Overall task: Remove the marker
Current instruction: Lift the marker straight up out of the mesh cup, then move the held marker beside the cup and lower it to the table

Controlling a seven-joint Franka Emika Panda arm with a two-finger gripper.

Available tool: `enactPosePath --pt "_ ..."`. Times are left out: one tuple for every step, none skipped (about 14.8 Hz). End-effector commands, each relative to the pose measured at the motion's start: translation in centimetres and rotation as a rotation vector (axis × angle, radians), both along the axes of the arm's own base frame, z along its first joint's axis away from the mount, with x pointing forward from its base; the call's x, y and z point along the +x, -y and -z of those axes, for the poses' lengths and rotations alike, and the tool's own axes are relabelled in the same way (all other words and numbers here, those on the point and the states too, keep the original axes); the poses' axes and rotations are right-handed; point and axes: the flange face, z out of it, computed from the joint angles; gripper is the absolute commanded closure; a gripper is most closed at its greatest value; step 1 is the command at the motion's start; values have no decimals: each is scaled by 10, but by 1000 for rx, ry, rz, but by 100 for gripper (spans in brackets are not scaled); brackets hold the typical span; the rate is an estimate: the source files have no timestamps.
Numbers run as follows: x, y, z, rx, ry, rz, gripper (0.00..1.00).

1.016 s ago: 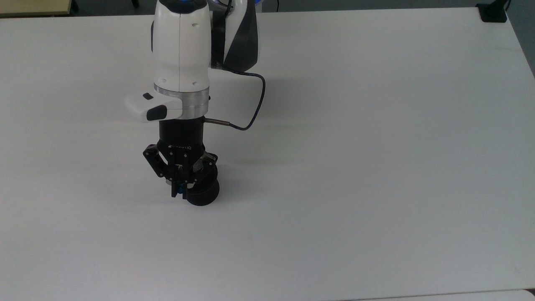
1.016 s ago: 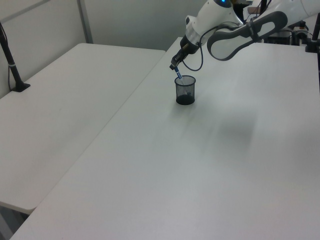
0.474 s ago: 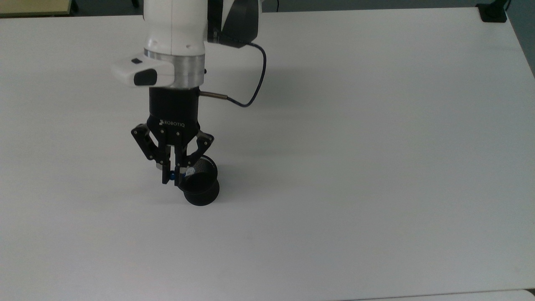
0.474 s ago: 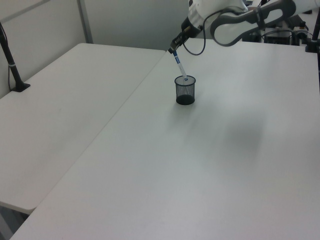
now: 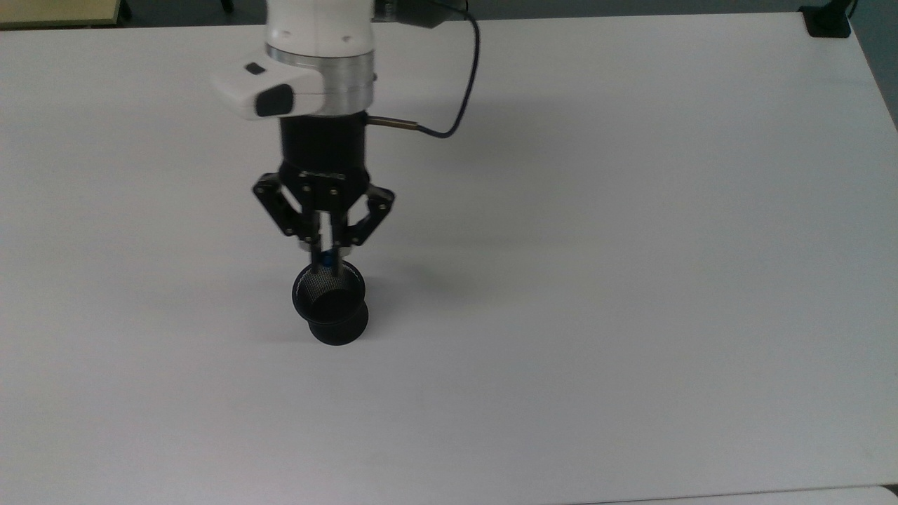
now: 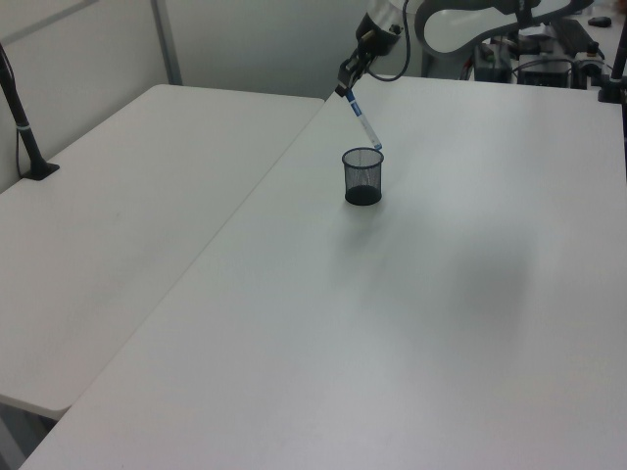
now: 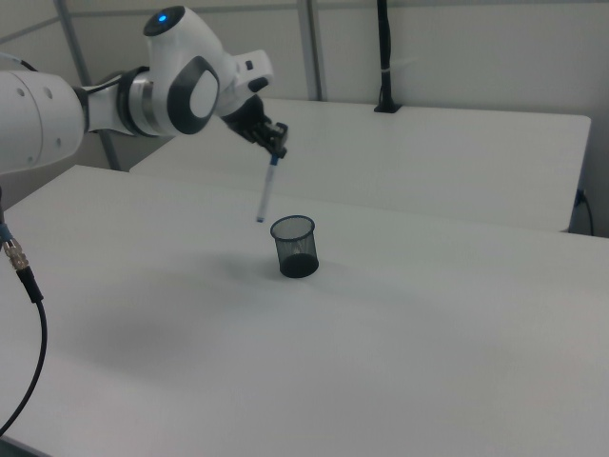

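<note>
- Top view: the gripper (image 5: 327, 261) hangs above the far rim of the black mesh cup (image 5: 330, 312), fingers drawn in close on a slim object. A small blue part of the marker (image 5: 327, 261) shows between the fingers. The cup stands upright on the white table (image 5: 631, 245), and its visible interior appears empty.
- Left view: the gripper (image 6: 347, 90) pinches the marker (image 6: 365, 122) at its upper, blue-capped end. The white barrel slopes down toward the left view's right, its lower tip level with the mesh cup's (image 6: 362, 176) rim and at its far side. Whether the tip touches the rim cannot be told. Nothing can be made out inside the cup.
- Right view: the gripper (image 7: 277, 149) holds the marker (image 7: 266, 192) by the top, the barrel hanging nearly upright and slightly tilted. The lower tip sits just to the right view's left of the mesh cup (image 7: 295, 247), outside the mouth and clear of the table (image 7: 428, 362). The cup looks empty.
- Risk, judged: the grip is at the extreme end of a long barrel, so the marker may swing or slip. A sideways move at this height could knock the tip against the rim and tip the light cup. A lowering move made too steeply could jam the tip on the table.
</note>
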Motion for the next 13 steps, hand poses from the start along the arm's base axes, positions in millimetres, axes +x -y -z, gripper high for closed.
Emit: enactPosePath --pt "-4 -45 15 17 -86 -43 90" --pt "-4 -55 24 16 -100 -57 90" --pt "-1 -69 40 14 -123 -77 90" --pt "0 -78 52 11 -135 -90 90" --pt "2 -82 66 4 -153 -97 90" --pt "4 -83 79 -2 -169 -100 90" --pt "5 -91 91 -5 -185 -111 90" --pt "5 -100 102 -8 -198 -124 90" --pt "5 -104 111 -9 -209 -130 90" --pt "6 -107 119 -10 -221 -133 89" --pt "7 -107 129 -12 -233 -134 89" --pt "7 -108 139 -13 -247 -135 88" --pt "8 -108 147 -14 -258 -135 87"
